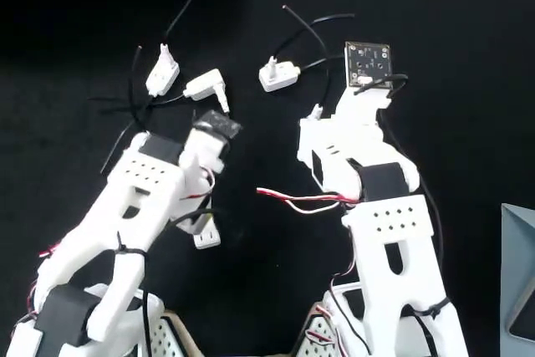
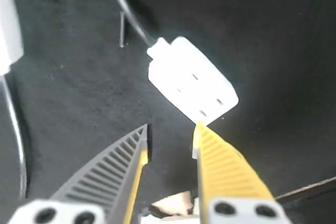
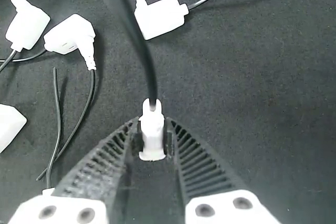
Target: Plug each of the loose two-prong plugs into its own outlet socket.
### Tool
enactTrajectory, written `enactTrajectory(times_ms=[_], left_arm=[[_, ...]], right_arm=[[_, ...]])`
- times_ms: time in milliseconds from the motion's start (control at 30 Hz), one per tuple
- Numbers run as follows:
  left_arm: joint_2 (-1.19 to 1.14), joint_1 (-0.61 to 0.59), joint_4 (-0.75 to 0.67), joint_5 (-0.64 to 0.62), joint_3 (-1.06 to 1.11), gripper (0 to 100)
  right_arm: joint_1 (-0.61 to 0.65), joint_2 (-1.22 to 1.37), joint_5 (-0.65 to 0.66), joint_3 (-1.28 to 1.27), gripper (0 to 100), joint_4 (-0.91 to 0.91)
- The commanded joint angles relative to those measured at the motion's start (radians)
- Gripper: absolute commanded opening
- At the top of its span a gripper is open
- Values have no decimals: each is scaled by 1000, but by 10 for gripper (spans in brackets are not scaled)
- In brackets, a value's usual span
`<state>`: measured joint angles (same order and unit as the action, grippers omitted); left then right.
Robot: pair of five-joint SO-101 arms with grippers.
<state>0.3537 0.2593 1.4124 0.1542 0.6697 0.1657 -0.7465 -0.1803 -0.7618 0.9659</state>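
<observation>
Between the fingers of the right pincer (image 3: 152, 129) sits one white two-prong plug (image 3: 151, 121). It is clamped from both sides, and its black cord (image 3: 148, 72) runs out ahead over the dark counter (image 3: 262, 103). The prongs are hidden, so which way they face cannot be told.

In the high view, a white block (image 1: 278, 75) lies on the counter a little beyond that pincer, with its cord looping away. Two angled white pieces, one (image 1: 163, 73) and the other (image 1: 205, 85), lie close together in front of the left arm. A smaller white piece (image 1: 206, 240) rests beside that arm's middle. The first three of these look like sockets with plugs in them.

The left pincer (image 2: 170, 128) stands open with a fair gap between its fingers and has hold of nothing. An outlet socket (image 2: 191, 82) lies just past one fingertip, its slotted face up and nothing in its slots. Whether the tip touches it cannot be told.

By my reading the task is well along. One plug is lifted and gripped, and other plugs appear to be seated in sockets already. That plug has yet to be lined up with a socket and pushed home. The open left pincer looks well placed to steady its socket for that.
</observation>
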Motion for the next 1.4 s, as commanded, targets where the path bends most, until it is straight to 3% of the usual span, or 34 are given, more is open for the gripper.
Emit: enactTrajectory(times_ms=[0, 200, 267, 667, 867, 1100, 1267, 1367], left_arm=[[29, 15, 28, -158, -74, 170], [20, 24, 11, -531, -74, 202], [20, 22, -2, -605, -54, 202], [20, 25, -384, -614, 246, 203], [20, 25, -479, -614, 305, 202], [34, 16, -405, -608, 272, 202], [97, 25, -129, -605, 88, 207], [135, 22, -3, -532, -13, 207]], right_arm=[[8, -25, 2, 38, 11, -2], [8, -25, 2, 38, 11, -2], [8, -25, 2, 38, 11, -2], [8, -25, 2, 38, 11, -2], [8, -25, 2, 38, 11, -2], [8, -25, 2, 38, 11, -2], [8, -25, 2, 38, 11, -2], [8, -25, 2, 38, 11, -2]])
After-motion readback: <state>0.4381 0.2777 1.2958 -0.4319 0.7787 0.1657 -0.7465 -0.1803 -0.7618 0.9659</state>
